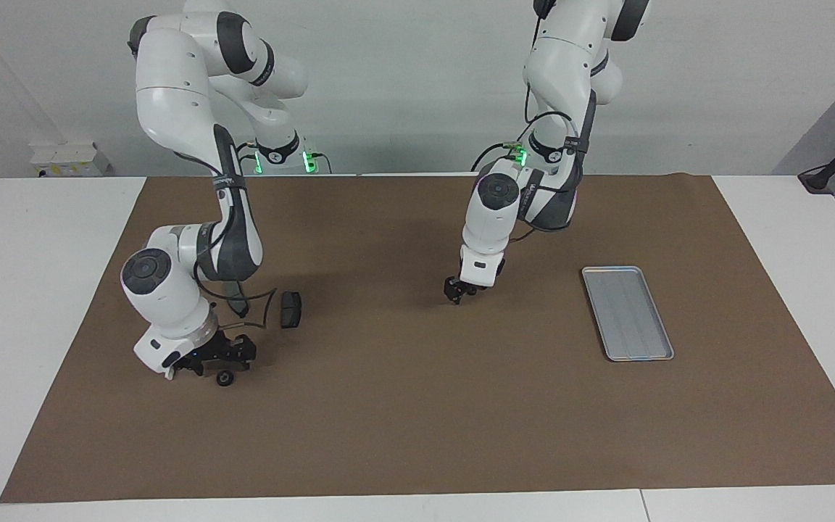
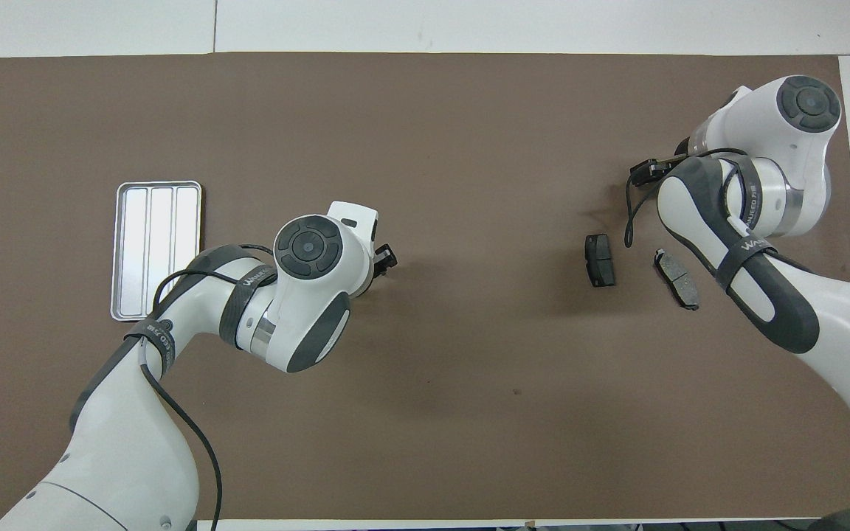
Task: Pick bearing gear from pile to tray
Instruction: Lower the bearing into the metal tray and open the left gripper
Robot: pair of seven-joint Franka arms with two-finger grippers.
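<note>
— Right hand (image 1: pixel 223 362)? Low over the brown mat (image 1: pixel 403 406), fingers spread, a small black round part (image 1: pixel 225 378) just beneath; a brake pad (image 1: pixel 291 309) nearby.
— Left hand (image 1: pixel 459 290)? Down at bare mat mid-desk, grip impossible to tell. Tray (image 1: pixel 627 313) well apart, toward its own end.

— Right gripper (image 1: pixel 223 360)?
— Low over the brown mat (image 1: pixel 417 406), touching a small black round piece (image 1: pixel 225 378); dark brake pad (image 1: pixel 291 309) nearby.
— Left gripper (image 1: pixel 459 289)?
— Down at the mat, mid-table. Silver tray (image 1: pixel 627 312) toward that arm's end.
</note>
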